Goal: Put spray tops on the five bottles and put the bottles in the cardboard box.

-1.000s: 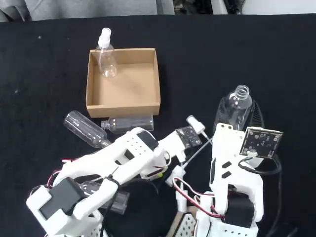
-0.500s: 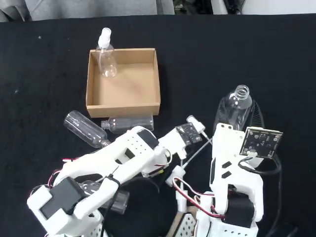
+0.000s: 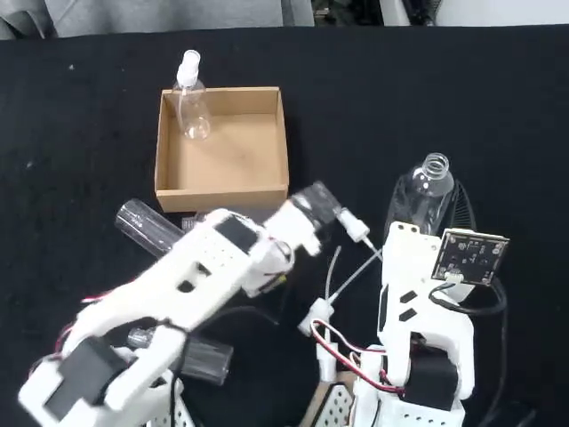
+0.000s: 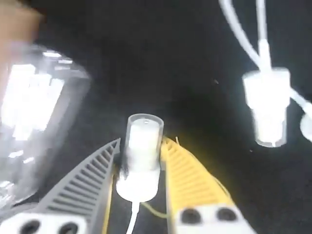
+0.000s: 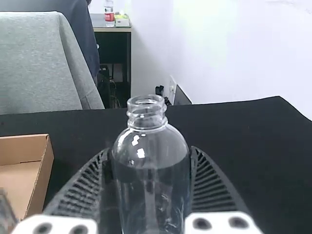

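Left gripper [image 4: 141,152] pinches 1 spray top [image 4: 144,131] by its collar (likely light, slippery) — right gripper [image 5: 150,153] clamps bottle [image 5: 146,117].

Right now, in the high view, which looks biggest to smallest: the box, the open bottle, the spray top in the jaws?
1. Box, largest.
2. Open bottle, though partly hidden behind an arm.
3. Spray top, smallest by far.

The high camera looks down on the table [image 3: 462,98]. The left wrist camera peers close at its surface; the right wrist one looks level across, sharing the uncapped bottle [image 5: 148,165] and cardboard box [image 5: 24,156] with the high view
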You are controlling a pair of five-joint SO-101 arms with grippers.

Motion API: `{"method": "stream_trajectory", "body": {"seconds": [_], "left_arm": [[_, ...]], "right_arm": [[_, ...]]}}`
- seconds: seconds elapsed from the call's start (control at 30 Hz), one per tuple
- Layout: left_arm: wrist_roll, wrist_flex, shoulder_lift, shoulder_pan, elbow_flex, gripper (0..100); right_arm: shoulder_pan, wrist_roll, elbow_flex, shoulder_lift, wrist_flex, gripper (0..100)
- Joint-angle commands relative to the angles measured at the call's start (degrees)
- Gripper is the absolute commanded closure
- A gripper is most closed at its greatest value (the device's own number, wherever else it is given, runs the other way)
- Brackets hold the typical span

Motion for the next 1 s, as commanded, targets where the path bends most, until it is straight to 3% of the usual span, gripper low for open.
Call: {"method": "stream_trajectory", "body": {"seconds": [0.0, 0.33, 0.63, 0.97], "left_arm": [[2.99, 0.44, -10.29, -4.97, 0.75, 97], [7.82, 0.09, -22.68, -6.81, 5.14, 97], [14.77, 0.44, -26.73, -6.99, 6.37, 97], [27.69, 0.44, -26.81, -16.31, 3.91, 97]], "right_arm": [[0.88, -0.18, -0.75, -5.49, -2.02, 93.6], [0.7, -0.53, -0.66, -5.49, -2.02, 93.6], [-4.75, -0.09, -0.31, -5.49, -1.58, 93.8], [-10.81, -0.44, 0.04, -5.49, -1.93, 93.8]]}}
